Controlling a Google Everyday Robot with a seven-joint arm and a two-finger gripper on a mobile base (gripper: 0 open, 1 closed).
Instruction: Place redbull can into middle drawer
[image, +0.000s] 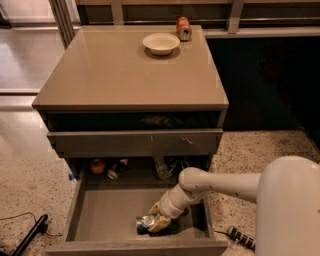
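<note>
The middle drawer (107, 215) is pulled wide open at the bottom of the grey-brown cabinet. The redbull can (143, 223) lies on its side on the drawer floor, near the front and right of the middle. My gripper (154, 218) reaches down into the drawer from the right. Its pale fingers (159, 225) straddle the can's right end and are closed on it. The can rests on or just above the floor.
A white bowl (161, 43) and an orange-red can (183, 28) stand at the back of the cabinet top. The scratched drawer front (135, 142) above is slightly open. A red object (97, 166) and bottles (161, 167) lie at the drawer's back. A black rod (30, 235) lies on the floor to the left.
</note>
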